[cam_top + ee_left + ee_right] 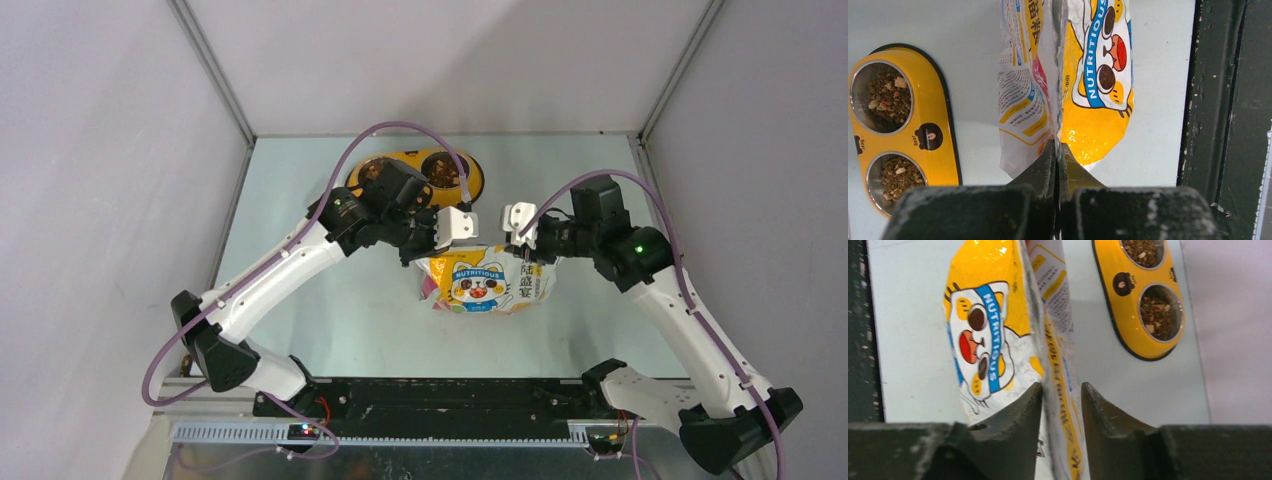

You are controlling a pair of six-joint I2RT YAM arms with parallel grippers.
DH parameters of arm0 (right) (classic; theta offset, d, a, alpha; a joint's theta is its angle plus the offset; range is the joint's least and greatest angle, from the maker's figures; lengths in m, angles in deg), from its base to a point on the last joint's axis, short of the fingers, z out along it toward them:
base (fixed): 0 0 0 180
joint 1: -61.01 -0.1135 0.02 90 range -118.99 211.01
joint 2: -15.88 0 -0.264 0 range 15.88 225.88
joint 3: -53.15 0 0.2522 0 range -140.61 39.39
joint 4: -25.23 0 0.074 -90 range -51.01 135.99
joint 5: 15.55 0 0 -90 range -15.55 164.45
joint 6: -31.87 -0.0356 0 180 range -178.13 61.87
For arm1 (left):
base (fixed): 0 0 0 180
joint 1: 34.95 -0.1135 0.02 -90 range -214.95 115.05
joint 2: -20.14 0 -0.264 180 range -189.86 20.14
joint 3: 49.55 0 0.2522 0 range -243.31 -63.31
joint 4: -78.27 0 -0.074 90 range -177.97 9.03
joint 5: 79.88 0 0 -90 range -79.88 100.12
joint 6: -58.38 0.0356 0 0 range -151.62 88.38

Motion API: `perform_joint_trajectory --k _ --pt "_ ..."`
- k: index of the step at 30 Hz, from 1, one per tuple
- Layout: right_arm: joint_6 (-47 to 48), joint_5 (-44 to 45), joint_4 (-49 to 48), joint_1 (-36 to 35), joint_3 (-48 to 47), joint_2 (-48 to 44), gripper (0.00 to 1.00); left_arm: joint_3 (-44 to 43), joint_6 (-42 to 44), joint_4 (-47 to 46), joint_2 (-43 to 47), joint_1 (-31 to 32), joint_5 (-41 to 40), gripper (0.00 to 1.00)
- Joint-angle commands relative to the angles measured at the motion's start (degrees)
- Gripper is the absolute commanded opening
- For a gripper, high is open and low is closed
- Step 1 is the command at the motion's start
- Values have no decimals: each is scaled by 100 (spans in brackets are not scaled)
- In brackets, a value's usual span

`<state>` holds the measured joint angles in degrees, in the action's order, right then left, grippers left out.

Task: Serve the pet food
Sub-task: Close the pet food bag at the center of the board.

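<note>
The yellow-white foil bag with the cartoon cat stands mid-table, held up by its top edge. My left gripper is shut on the bag's left top edge; in the left wrist view its jaws pinch the bag's seam. My right gripper is at the right top edge; in the right wrist view it is open, astride the bag's edge, with a gap on one side. Brown kibble fills both steel cups of the yellow double bowl, also seen from the wrists.
The yellow double bowl sits at the back of the table, just behind the left gripper. Grey walls close in the table on three sides. A black rail runs along the near edge.
</note>
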<state>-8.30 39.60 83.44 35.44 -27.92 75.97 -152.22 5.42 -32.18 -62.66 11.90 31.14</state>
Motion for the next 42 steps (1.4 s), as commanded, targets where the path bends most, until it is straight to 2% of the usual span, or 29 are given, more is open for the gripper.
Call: perform_joint_trajectory --k 1,2,4,7,10,13,15,17,18,19,21,25,29,33,37,41,42 --pt "136 198 -128 -66 -30 10 31 -29 15 121 339 -69 -106 0" --pt "139 130 -133 -69 -29 -9 17 -30 14 120 325 -70 -106 0" --pt "61 5 -145 -71 -72 -44 1 -37 14 130 315 -67 -106 0" --pt "-127 -411 263 61 -428 112 0 -54 15 136 304 -67 -106 0" --pt "-563 -1847 806 831 -1185 576 0 -57 15 139 308 -63 -112 0" --pt "-732 -2677 1065 1254 -1599 818 0 -50 25 139 321 -62 -114 0" --pt "-859 -2729 966 1386 -1635 750 0 -37 28 136 332 -63 -115 0" --pt "-853 -2532 770 1396 -1479 555 23 -31 28 132 340 -65 -115 0" --pt "-812 -2398 592 1370 -1292 467 29 -31 29 129 342 -63 -115 0" --pt "-646 -2105 517 1332 -1196 264 39 -20 30 128 355 -62 -115 0" --pt "-262 -1651 417 1269 -818 -65 51 3 24 124 389 -63 -122 0" --pt "555 -998 530 1224 -373 -634 66 39 23 101 414 -62 -133 0" --pt "1252 -567 827 1191 -109 -988 69 9 22 102 393 -65 -113 0" --pt "1448 -163 699 1163 163 -1146 69 -8 22 111 365 -64 -98 0" --pt "1512 299 302 1050 571 -1267 62 -15 16 122 355 -66 -104 0" --pt "1619 601 129 877 778 -1416 49 -5 15 125 359 -67 -114 0" --pt "1638 652 124 825 784 -1432 43 -5 14 125 348 -63 -115 0"
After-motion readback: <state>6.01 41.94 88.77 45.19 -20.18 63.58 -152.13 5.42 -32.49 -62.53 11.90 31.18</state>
